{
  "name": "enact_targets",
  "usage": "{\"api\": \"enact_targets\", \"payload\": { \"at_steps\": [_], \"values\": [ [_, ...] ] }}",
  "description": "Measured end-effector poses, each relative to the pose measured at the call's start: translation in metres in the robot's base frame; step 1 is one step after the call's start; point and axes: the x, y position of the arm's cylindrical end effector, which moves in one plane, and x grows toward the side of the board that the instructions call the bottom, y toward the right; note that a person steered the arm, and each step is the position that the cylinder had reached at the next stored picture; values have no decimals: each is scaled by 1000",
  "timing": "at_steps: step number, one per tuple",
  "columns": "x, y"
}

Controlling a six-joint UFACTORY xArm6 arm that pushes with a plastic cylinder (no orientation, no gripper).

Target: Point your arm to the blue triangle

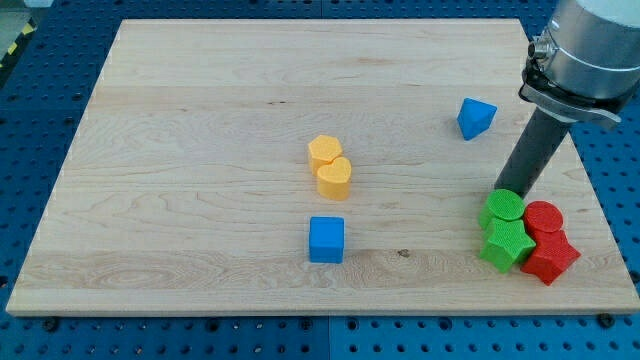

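Observation:
The blue triangle point(476, 117) lies on the wooden board point(200, 120) at the view's upper right. My tip point(503, 189) is at the lower end of the dark rod, just above the green round block point(505, 208) in the view and touching or nearly touching it. The tip is below and slightly right of the blue triangle, a clear gap apart.
A green star block point(506, 243) sits under the green round block. A red round block point(543, 217) and a red star block point(550, 256) sit beside them at the right. A blue cube point(326, 240) lies at lower centre. Two yellow blocks point(329, 166) touch at the centre.

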Motion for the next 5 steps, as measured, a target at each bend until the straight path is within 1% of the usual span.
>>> {"api": "enact_targets", "payload": {
  "at_steps": [1, 2, 3, 4, 5],
  "values": [
    [-16, -9],
    [-45, -17],
    [-47, -25],
    [-50, -54],
    [-52, -54]
  ]
}}
